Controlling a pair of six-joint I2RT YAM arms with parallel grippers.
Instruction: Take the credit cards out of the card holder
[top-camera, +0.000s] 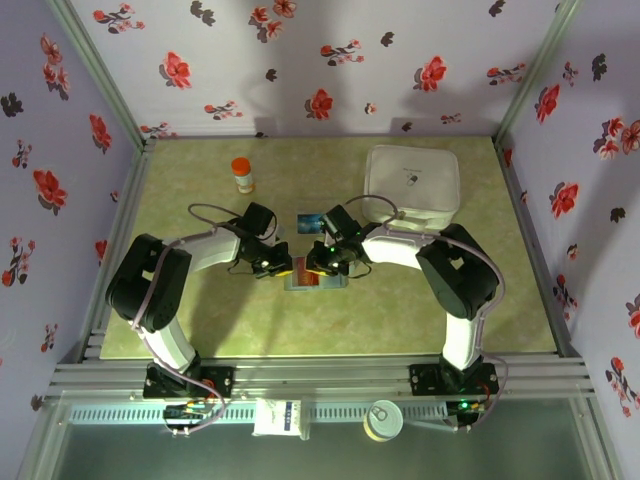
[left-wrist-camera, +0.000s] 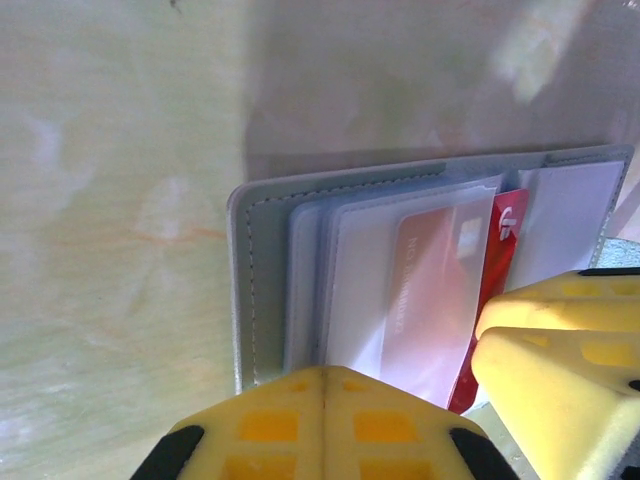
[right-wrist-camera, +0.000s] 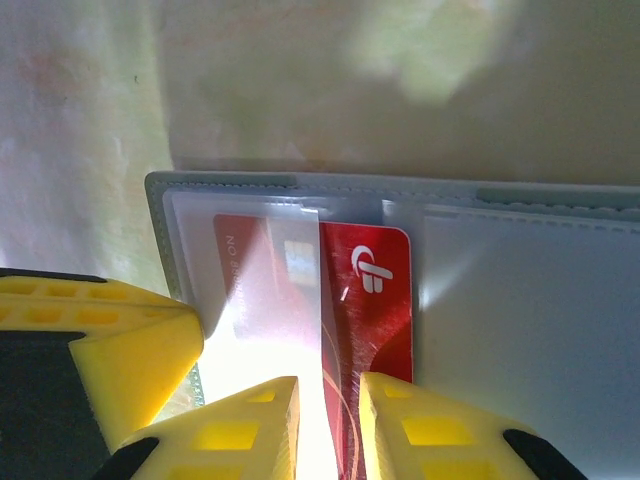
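The grey-blue card holder (top-camera: 330, 281) (left-wrist-camera: 262, 280) (right-wrist-camera: 520, 330) lies open and flat on the table between both arms. A red credit card (right-wrist-camera: 375, 300) (left-wrist-camera: 505, 250) sticks halfway out of a clear sleeve near the centre crease. My right gripper (right-wrist-camera: 328, 395) (top-camera: 318, 265) points down at it with the jaws a little apart, tips straddling the card's left edge and the sleeve flap. My left gripper (left-wrist-camera: 325, 372) (top-camera: 282, 268) is shut, its tips resting on the clear sleeves of the left panel. A blue credit card (top-camera: 312, 222) lies on the table just behind the holder.
A large white square box (top-camera: 412, 180) stands at the back right, and an orange-capped bottle (top-camera: 243, 175) at the back left. The two grippers are almost touching over the holder. Green tabletop (top-camera: 450, 310) stretches to both sides.
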